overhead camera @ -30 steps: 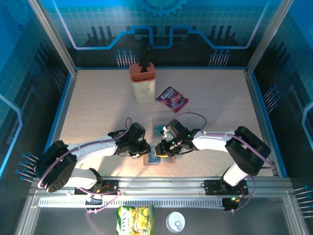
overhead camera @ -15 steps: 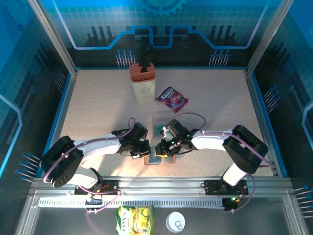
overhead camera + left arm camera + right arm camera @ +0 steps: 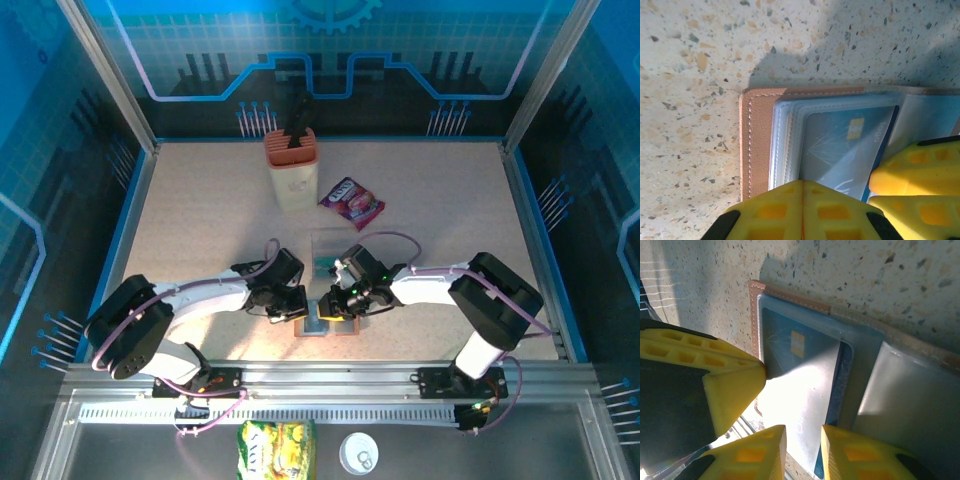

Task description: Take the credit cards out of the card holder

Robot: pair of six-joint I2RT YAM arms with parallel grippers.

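Card holder (image 3: pixel 343 327) and both hands meet at the lower centre of the overhead view, just above the rail (image 3: pixel 330 378) at the counter's near edge. The left hand (image 3: pixel 802 186) has its yellow fingers pressed together with no gap. In its own camera they rise from the bottom edge and their tips sit over the clear sleeves (image 3: pixel 782 145). I cannot tell whether they pinch a sleeve. The right hand (image 3: pixel 803 432) holds its fingers a narrow gap apart, rising from the bottom of its camera's frame. The lower end of a blue card (image 3: pixel 805 390) lies across that gap, and I cannot tell whether the fingers press on it. In the left wrist view the right hand's fingers come in from the lower right, at the card's right side.

The card holder lies open and flat on the speckled counter (image 3: pixel 690 75). Its long axis runs left to right in the overhead view, and in the left wrist view its brown stitched border is at the left. The card lies under a clear sleeve with its long axis across the holder's. Its yellow chip (image 3: pixel 856 128) sits toward the upper right of that frame. Beyond the hands, toward the top of the overhead frame, are a clear box (image 3: pixel 326 250) and then a purple packet (image 3: pixel 351 202).
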